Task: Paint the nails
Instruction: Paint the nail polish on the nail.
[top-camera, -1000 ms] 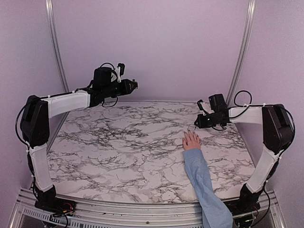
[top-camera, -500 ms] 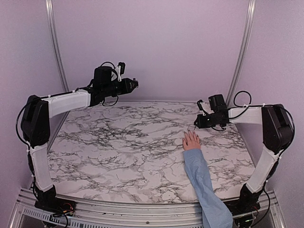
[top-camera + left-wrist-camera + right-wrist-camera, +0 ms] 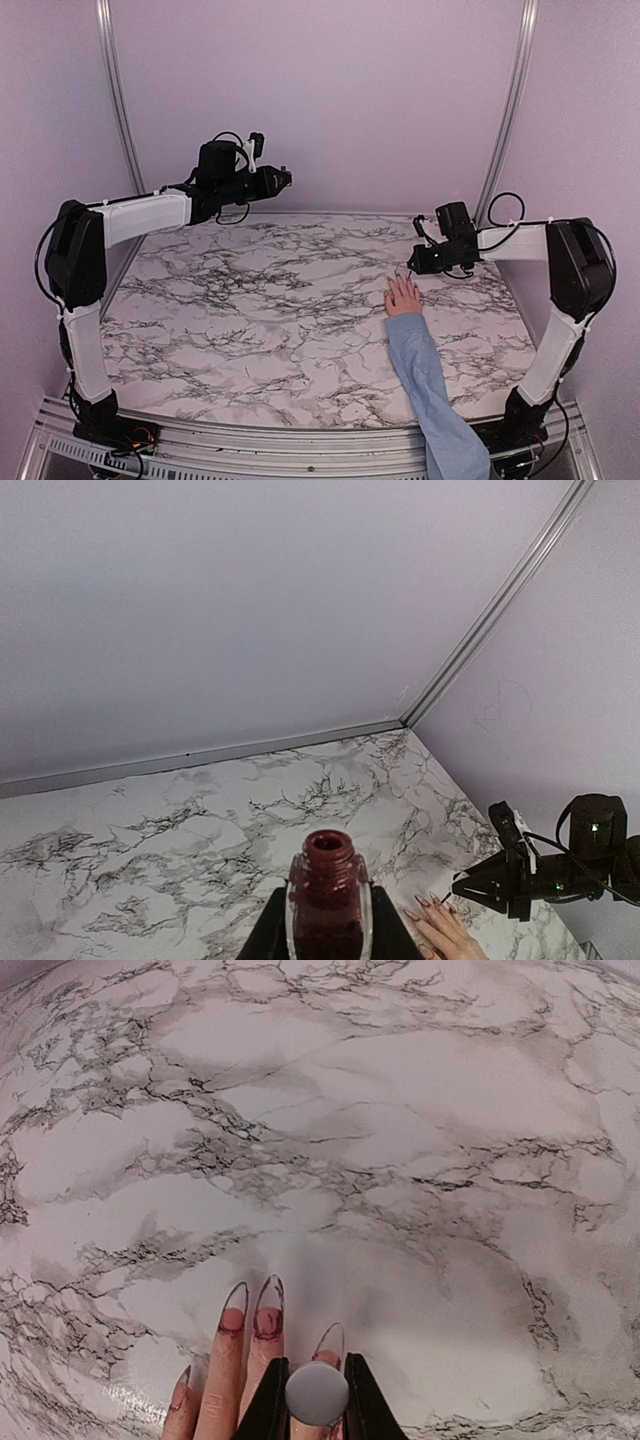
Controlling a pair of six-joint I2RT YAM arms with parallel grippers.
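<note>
My right claw (image 3: 413, 262) is closed tight on the brush cap (image 3: 317, 1392), a round grey knob pinched between its two fingers. I have it tilted down so the brush can reach the hand (image 3: 403, 297) directly beneath it. The brush is hidden under the cap in the wrist view, so I cannot tell whether it is touching a nail. The nails (image 3: 269, 1300) lie just ahead of and below this claw, long and pointed, with the fingers flat on the table (image 3: 260, 300) and spread a little. Two of them show red near the base and clear tips, and the one nearest the cap looks barely coloured. I judge the job partly done.

My left claw (image 3: 280, 179) is well away on the far side from the right one, raised high above the table. It is clamped around the polish bottle (image 3: 329, 880), gripping the glass body on both sides. The bottle sits upright between the claw's fingers with its neck open and facing up, which keeps the polish from spilling and leaves the mouth free for a dip. Dark red polish fills it and coats the rim. The blue sleeve (image 3: 425, 380) runs back from the hand toward the near edge, to the left of my right arm.
</note>
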